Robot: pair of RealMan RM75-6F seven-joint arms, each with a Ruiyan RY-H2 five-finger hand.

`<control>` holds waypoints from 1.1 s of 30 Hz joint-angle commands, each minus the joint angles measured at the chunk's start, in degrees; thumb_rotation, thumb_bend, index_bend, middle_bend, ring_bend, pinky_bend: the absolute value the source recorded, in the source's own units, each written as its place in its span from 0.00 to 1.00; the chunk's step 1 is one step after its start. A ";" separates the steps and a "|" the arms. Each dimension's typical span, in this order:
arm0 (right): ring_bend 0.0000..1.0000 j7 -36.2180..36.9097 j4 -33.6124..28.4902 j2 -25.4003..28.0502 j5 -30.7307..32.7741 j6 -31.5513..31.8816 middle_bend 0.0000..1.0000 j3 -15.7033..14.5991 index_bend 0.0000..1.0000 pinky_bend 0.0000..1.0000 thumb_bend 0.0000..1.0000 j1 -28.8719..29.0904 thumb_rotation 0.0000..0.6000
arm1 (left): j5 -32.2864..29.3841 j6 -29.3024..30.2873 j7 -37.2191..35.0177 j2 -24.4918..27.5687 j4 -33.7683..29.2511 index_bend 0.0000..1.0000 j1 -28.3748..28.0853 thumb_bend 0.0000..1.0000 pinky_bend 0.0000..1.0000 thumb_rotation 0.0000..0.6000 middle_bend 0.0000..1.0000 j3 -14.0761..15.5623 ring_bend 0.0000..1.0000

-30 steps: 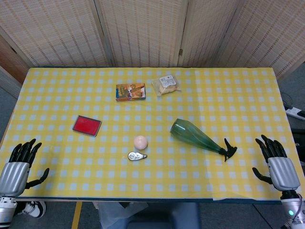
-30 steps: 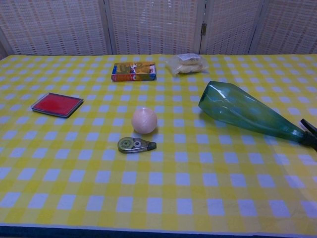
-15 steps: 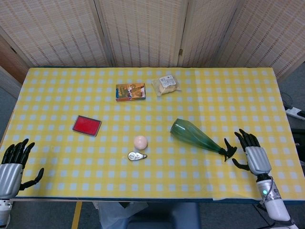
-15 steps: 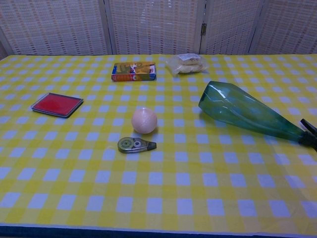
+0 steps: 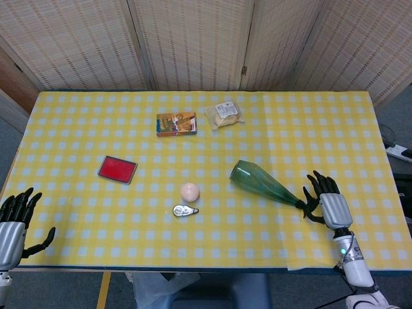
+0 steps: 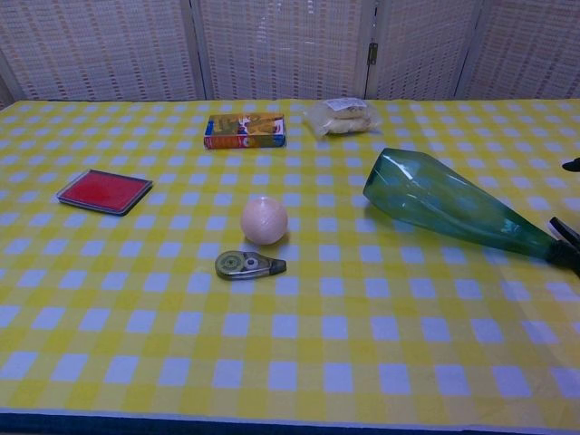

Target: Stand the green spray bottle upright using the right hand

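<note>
The green spray bottle [image 5: 262, 183] lies on its side on the yellow checked table, base toward the middle, black nozzle [image 5: 305, 205] toward the right front. The chest view shows the same bottle [image 6: 449, 207] lying with its nozzle at the right edge. My right hand [image 5: 327, 203] is open, fingers spread, just right of the nozzle and close to it; whether it touches is unclear. One dark fingertip [image 6: 571, 165] shows at the chest view's right edge. My left hand [image 5: 14, 221] hangs open off the table's front left corner.
A pink ball [image 5: 189, 191] and a correction tape dispenser [image 5: 185, 210] lie left of the bottle. Farther left is a red flat case [image 5: 117, 168]. A small colourful box [image 5: 176, 123] and a snack bag [image 5: 224, 113] sit toward the back. The table's front edge [image 5: 212, 268] runs near both hands.
My right hand has moved left and inward from the table's right front corner up to the bottle's nozzle. My left hand has hardly moved at the left edge. The bottle has not moved.
</note>
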 commanded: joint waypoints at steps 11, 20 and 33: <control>0.00 1.42 1.34 -1.60 -0.61 -3.49 0.00 0.27 0.00 0.00 0.32 3.52 1.00 | -0.32 0.07 -0.77 0.26 0.11 0.01 0.14 0.43 0.00 0.53 0.00 -0.26 0.00; 0.00 -1.53 5.97 -2.21 -0.57 -4.76 0.00 -0.01 0.00 0.00 0.32 4.94 1.00 | -0.74 0.14 -0.44 0.20 0.04 0.01 0.32 0.43 0.00 0.52 0.00 -0.45 0.00; 0.00 -1.79 27.23 -10.60 1.08 -13.21 0.00 4.81 0.00 0.00 0.32 16.49 1.00 | -3.56 -2.88 0.97 -0.62 0.68 0.01 -0.76 0.43 0.00 0.52 0.00 -1.18 0.00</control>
